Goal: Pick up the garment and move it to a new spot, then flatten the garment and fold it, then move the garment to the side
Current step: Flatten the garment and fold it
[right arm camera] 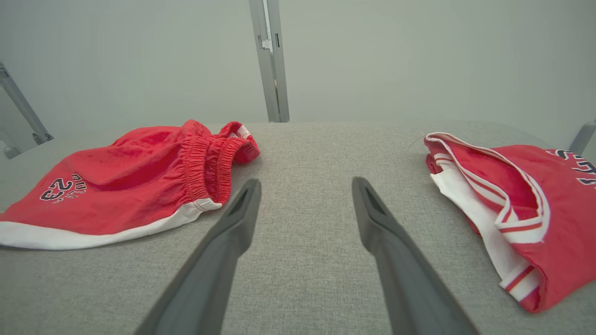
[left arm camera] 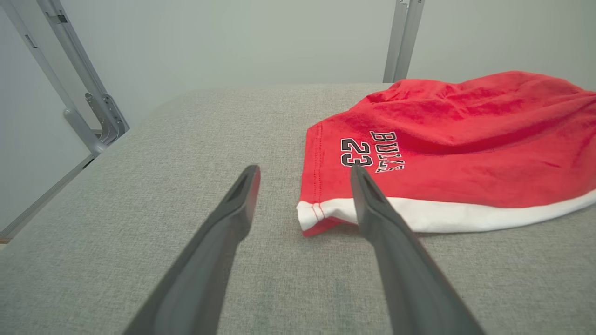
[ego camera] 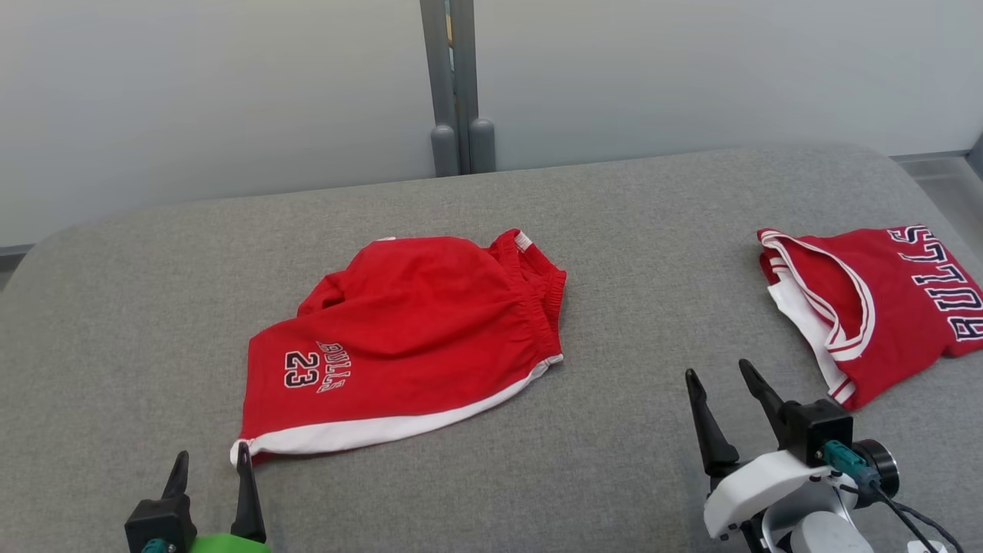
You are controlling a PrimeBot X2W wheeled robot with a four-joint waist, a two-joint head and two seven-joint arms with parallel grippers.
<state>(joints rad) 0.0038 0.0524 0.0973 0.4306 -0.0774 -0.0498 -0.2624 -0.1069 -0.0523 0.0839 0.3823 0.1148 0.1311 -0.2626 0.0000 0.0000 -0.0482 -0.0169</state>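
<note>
Two red garments lie on the grey, coarsely woven padded surface [ego camera: 614, 230]. The soft, fleecy red shorts [ego camera: 407, 330], with a gathered elastic waistband, a white hem band and a "BULLS 23" print, lie rumpled near the middle. The left hand [ego camera: 213, 450] has its tapered dark fingers spread, with one tip by the shorts' white hem corner. The right hand [ego camera: 718, 368], also spread and holding nothing, sits between the shorts and a folded red jersey [ego camera: 883, 299] with striped white trim.
</note>
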